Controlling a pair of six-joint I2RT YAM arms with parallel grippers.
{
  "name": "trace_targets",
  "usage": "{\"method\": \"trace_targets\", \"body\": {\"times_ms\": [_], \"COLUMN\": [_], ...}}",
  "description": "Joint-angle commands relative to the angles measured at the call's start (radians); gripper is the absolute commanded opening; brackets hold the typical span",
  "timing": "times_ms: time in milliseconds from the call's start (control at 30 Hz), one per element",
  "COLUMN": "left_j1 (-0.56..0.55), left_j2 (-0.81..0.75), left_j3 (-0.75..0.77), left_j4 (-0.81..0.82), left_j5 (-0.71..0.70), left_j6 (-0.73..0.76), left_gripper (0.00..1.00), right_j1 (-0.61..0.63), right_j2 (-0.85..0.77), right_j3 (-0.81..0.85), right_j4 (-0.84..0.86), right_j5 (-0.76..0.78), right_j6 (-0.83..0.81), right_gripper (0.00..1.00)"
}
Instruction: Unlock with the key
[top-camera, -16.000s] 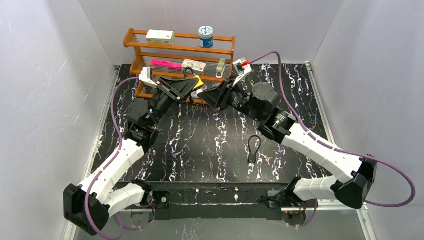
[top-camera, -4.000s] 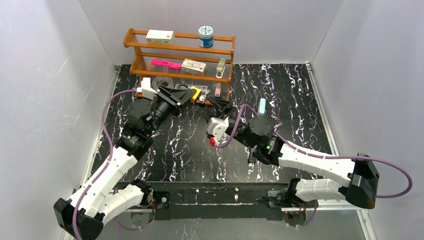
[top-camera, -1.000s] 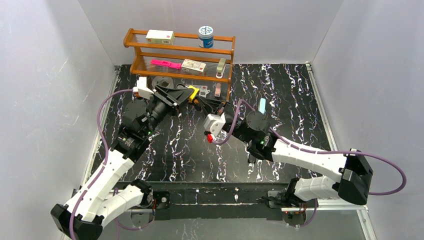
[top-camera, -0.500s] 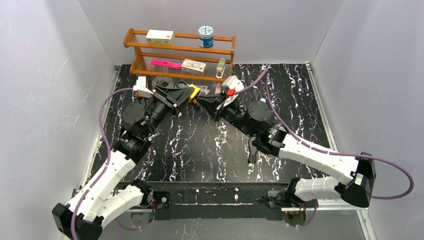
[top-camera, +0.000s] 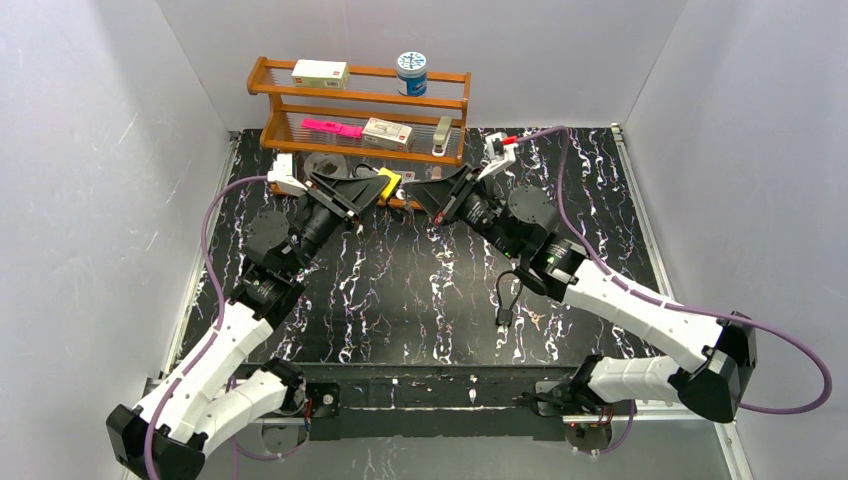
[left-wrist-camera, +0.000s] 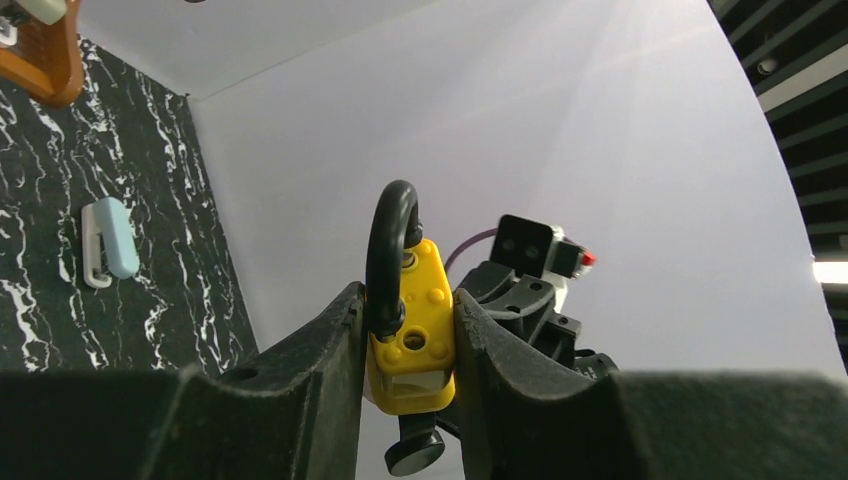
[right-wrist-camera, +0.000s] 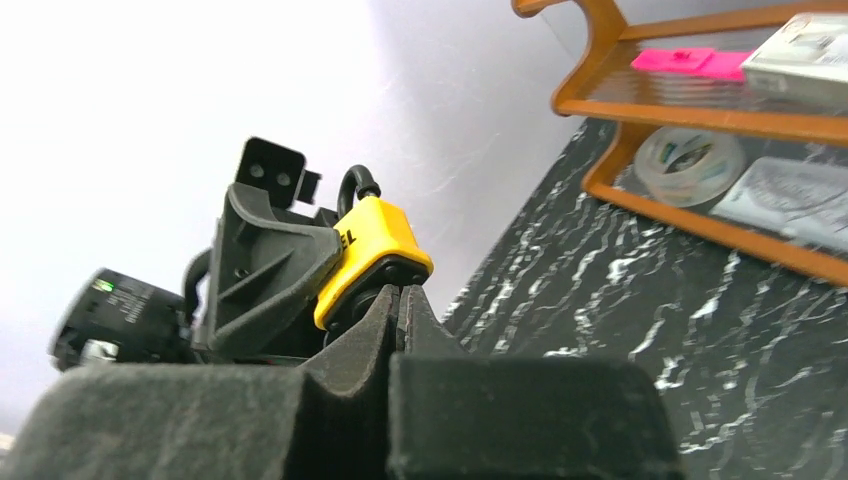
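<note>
While stretched toward shelf (top-camera: 350, 95) | left pincer (left-wrist-camera: 405, 330) clamps padlock (left-wrist-camera: 425, 300); right pincer (right-wrist-camera: 398, 305) closed, aimed at its base

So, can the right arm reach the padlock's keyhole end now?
Likely yes: the left gripper clamps the padlock by its sides, leaving the bottom end bare, and the right gripper tips are just short of it.

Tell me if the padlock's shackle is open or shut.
Shut, it seems: in the left wrist view both ends of the black shackle sit in the yellow padlock held by the left gripper.
</note>
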Motion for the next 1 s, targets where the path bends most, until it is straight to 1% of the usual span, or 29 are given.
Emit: {"method": "trace_targets", "body": {"times_ms": [0, 67, 133, 167, 233, 267, 300, 333, 367, 433, 500, 567, 667, 767, 833, 967], "left_j1": [-0.006, -0.006, -0.006, -0.006, -0.006, -0.006, -0.006, -0.006, -0.006, -0.006, -0.006, -0.006, -0.006, -0.006, -0.006, -0.006], "left_j2": [-0.046, -0.047, -0.049, -0.050, -0.051, -0.051, -0.050, -0.050, -0.050, -0.051, -0.055, -0.059, -0.051, -0.039, -0.024, -0.003], "left_j3": [0.021, 0.018, 0.016, 0.015, 0.015, 0.015, 0.015, 0.015, 0.014, 0.013, 0.010, 0.015, 0.042, 0.065, 0.077, 0.104], "left_j4": [0.175, 0.175, 0.176, 0.175, 0.174, 0.174, 0.175, 0.174, 0.176, 0.185, 0.209, 0.207, 0.190, 0.152, 0.144, 0.098], "left_j5": [0.049, 0.044, 0.039, 0.039, 0.039, 0.038, 0.040, 0.041, 0.043, 0.051, 0.073, 0.109, 0.227, 0.364, 0.449, 0.593], "left_j6": [-0.009, -0.012, -0.012, -0.013, -0.010, -0.011, -0.009, -0.007, -0.007, 0.006, 0.054, 0.131, 0.278, 0.419, 0.484, 0.648], "left_gripper": [0.00, 0.00, 0.00, 0.00, 0.00, 0.00, 0.00, 0.00, 0.00, 0.00, 0.00, 0.00, 0.00, 0.00, 0.00, 0.00], "right_j1": [-0.028, -0.028, -0.028, -0.028, -0.027, -0.027, -0.029, -0.027, -0.028, -0.027, -0.028, -0.028, -0.042, -0.076, -0.092, -0.101], "right_j2": [-0.016, -0.017, -0.030, -0.039, -0.057, -0.067, -0.073, -0.079, -0.081, -0.082, -0.087, -0.095, -0.130, -0.168, -0.179, -0.218], "right_j3": [0.004, 0.005, -0.008, -0.018, -0.039, -0.045, -0.047, -0.049, -0.047, -0.040, -0.039, -0.029, -0.037, -0.072, -0.091, -0.142], "right_j4": [-0.002, 0.001, 0.030, 0.050, 0.130, 0.140, 0.150, 0.151, 0.142, 0.117, 0.101, 0.065, 0.027, 0.028, 0.021, 0.032], "right_j5": [-0.015, -0.022, -0.019, -0.019, -0.048, -0.061, -0.087, -0.113, -0.132, -0.188, -0.209, -0.219, -0.216, -0.362, -0.463, -0.545], "right_j6": [0.226, 0.215, 0.162, 0.121, -0.034, -0.094, -0.167, -0.267, -0.312, -0.408, -0.438, -0.438, -0.387, -0.353, -0.334, -0.295], "right_gripper": [0.01, 0.01, 0.01, 0.01, 0.01, 0.06, 0.16, 0.31, 0.41, 0.48, 0.51, 0.53, 0.58, 0.64, 0.68, 0.69]}}
